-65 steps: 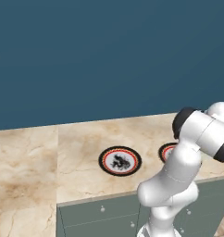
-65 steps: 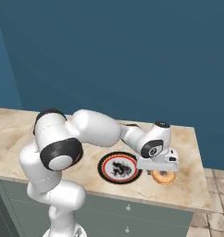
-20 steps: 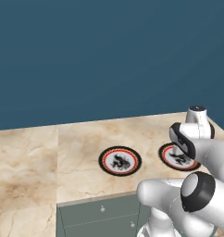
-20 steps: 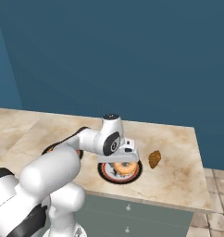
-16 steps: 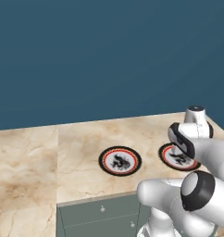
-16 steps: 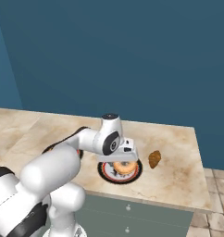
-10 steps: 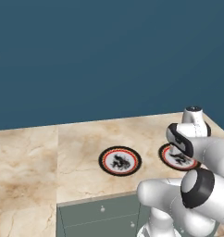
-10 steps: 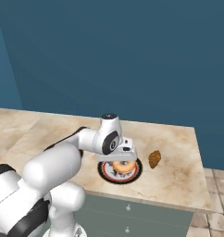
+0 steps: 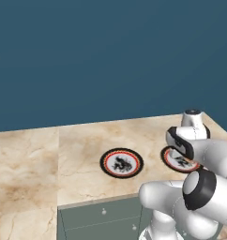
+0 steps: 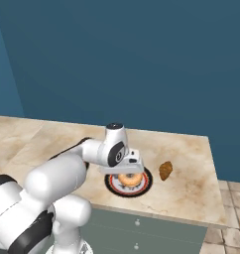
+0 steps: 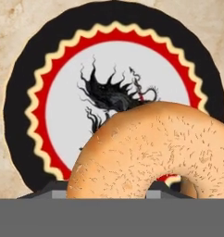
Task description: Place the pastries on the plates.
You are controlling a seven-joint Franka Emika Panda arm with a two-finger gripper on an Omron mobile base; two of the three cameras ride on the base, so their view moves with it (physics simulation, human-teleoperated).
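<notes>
A golden-brown ring pastry is held by my gripper, which is shut on it right over the right-hand plate. In the hand view the ring pastry covers the lower part of the plate, whose black rim, red ring and white centre with a black figure show behind it. I cannot tell whether the ring touches the plate. The darker brown pastry lies on the counter just right of this plate. A second, bare plate sits further left. The plate under the hand is partly hidden by my arm.
The marble counter ends in a front edge close below the plates and a right edge beyond the dark pastry. A dark blue wall rises behind it. My own arm reaches across the left half of the right base view.
About three seconds ago the gripper held the ring pastry on the counter right of the plate; it has carried it left over the plate. Over the last second the hand barely moved.
</notes>
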